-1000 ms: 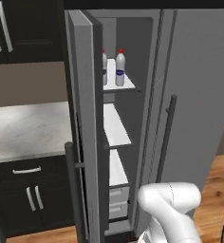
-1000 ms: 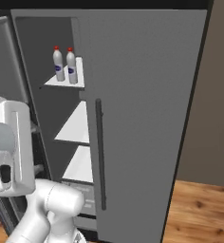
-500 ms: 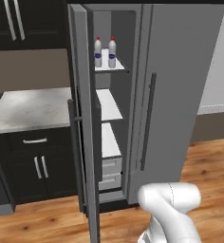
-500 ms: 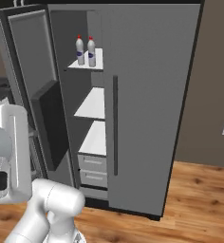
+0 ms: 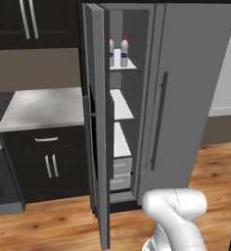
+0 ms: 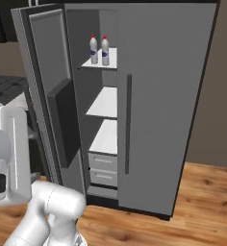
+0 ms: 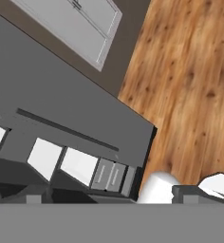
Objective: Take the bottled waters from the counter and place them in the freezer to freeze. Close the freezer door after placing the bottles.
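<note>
Two bottled waters (image 5: 124,51) (image 6: 105,50) with red caps and blue bands stand upright side by side on the top white shelf (image 6: 102,61) of the freezer (image 5: 130,29). The freezer door (image 5: 98,127) (image 6: 52,91) stands wide open, its black dispenser panel (image 6: 65,125) facing inward. The marble counter (image 5: 41,107) left of the fridge is bare. In the hand view my gripper (image 7: 109,197) is open, with nothing between its fingertips (image 7: 185,193); it looks from a rolled angle at the freezer's lower shelves (image 7: 45,156) and drawers (image 7: 109,174), well away from the door.
The fridge's plain right door (image 5: 196,93) with its bar handle (image 5: 158,122) is shut. Dark cabinets (image 5: 44,162) sit under the counter and a black stovetop (image 6: 5,86) lies to the left. Wood floor (image 5: 54,225) spreads before the fridge.
The whole picture has shifted: the base has backed away, so the fridge looks smaller and more floor shows. The bottles stay on the shelf and the door stays open.
</note>
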Robot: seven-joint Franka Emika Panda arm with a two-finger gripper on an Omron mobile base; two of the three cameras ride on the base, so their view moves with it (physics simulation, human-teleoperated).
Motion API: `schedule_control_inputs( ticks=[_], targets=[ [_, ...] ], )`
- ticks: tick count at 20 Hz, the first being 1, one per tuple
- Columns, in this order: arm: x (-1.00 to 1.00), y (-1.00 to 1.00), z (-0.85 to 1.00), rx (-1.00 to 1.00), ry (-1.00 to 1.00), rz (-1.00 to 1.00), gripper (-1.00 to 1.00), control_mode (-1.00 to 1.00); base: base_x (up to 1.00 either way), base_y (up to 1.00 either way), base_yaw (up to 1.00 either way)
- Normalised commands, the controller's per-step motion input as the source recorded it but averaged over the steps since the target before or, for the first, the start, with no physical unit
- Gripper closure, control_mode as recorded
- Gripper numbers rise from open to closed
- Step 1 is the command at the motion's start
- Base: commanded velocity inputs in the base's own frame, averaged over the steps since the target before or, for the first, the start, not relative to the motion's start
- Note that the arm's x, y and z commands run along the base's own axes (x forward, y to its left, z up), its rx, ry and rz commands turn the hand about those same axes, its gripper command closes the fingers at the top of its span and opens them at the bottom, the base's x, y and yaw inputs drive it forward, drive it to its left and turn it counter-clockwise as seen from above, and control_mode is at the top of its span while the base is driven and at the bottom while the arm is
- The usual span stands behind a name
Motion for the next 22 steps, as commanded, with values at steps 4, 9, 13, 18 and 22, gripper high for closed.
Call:
schedule_control_inputs(
  ticks=[4,9,13,18,22],
  targets=[
    [0.0,0.0,0.0,0.0,0.0,0.0,-1.0,1.0,0.09,0.14,0.02],
    [0.0,0.0,0.0,0.0,0.0,0.0,-1.0,1.0,0.18,0.68,0.12],
    [0.0,0.0,0.0,0.0,0.0,0.0,-1.0,1.0,0.62,0.13,0.01],
    [0.0,0.0,0.0,0.0,0.0,0.0,-1.0,1.0,0.17,0.02,0.0],
    [0.0,0.0,0.0,0.0,0.0,0.0,-1.0,1.0,0.08,0.33,0.0]
  ],
)
